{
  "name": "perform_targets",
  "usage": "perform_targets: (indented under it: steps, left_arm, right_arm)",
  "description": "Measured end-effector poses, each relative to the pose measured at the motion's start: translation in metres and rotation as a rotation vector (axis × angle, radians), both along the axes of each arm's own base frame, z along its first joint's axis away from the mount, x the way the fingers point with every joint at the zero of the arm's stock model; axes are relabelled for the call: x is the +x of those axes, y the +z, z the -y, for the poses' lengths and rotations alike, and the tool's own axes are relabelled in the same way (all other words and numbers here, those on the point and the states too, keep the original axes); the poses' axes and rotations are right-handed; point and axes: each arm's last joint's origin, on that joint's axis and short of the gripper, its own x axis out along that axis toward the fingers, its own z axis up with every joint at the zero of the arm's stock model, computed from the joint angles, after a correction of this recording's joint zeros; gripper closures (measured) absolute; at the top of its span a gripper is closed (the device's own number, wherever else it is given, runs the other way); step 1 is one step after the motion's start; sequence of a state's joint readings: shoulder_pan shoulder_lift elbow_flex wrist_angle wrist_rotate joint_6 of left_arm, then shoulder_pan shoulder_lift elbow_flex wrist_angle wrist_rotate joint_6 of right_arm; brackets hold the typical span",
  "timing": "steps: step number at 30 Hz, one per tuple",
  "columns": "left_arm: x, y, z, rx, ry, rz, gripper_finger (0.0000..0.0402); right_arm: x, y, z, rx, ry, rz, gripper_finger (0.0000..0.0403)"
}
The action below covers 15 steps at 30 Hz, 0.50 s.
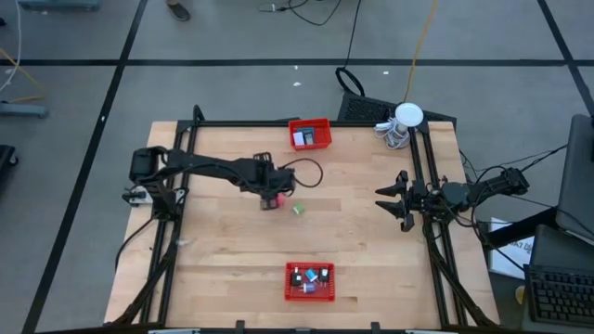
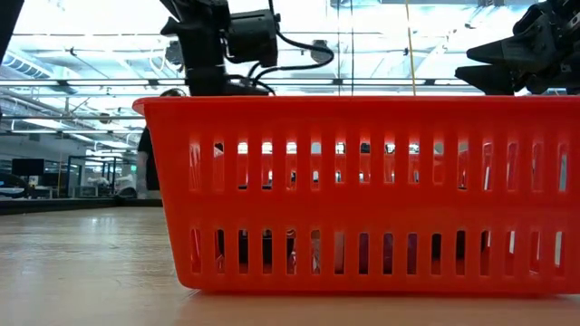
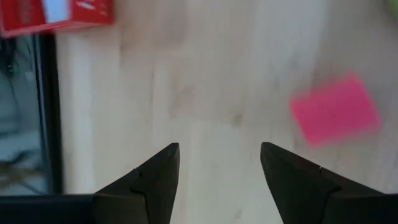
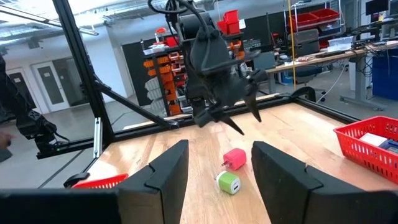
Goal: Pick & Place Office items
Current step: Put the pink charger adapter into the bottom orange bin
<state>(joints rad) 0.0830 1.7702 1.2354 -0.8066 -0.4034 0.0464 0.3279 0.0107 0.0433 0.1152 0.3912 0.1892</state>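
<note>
While the left gripper [image 1: 272,197] hangs open over the small pink block [image 1: 270,200] mid-worktop, centre it first; right gripper [image 1: 396,198] half-open, empty, near the right edge.

The pink item [image 1: 271,199] lay near the table's [image 1: 223,278] middle, just beside the green item [image 1: 299,210]. One basket [image 1: 310,134] sat at the far edge, another basket [image 1: 309,282] at the near edge.

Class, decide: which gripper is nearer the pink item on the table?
Left. The left gripper hovers open right beside the pink item; the right gripper waits open far across, near the table's right edge.
</note>
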Motion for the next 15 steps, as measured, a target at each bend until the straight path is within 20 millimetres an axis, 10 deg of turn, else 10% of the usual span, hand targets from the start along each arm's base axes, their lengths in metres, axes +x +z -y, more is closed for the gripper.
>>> perform_targets:
  steps: [15]
  left_arm:
    - [0.001, -0.018, 0.008, -0.167, -0.441, -0.021, 0.0174]
  right_arm:
    - [0.000, 0.000, 0.000, 0.000, 0.000, 0.000, 0.0238]
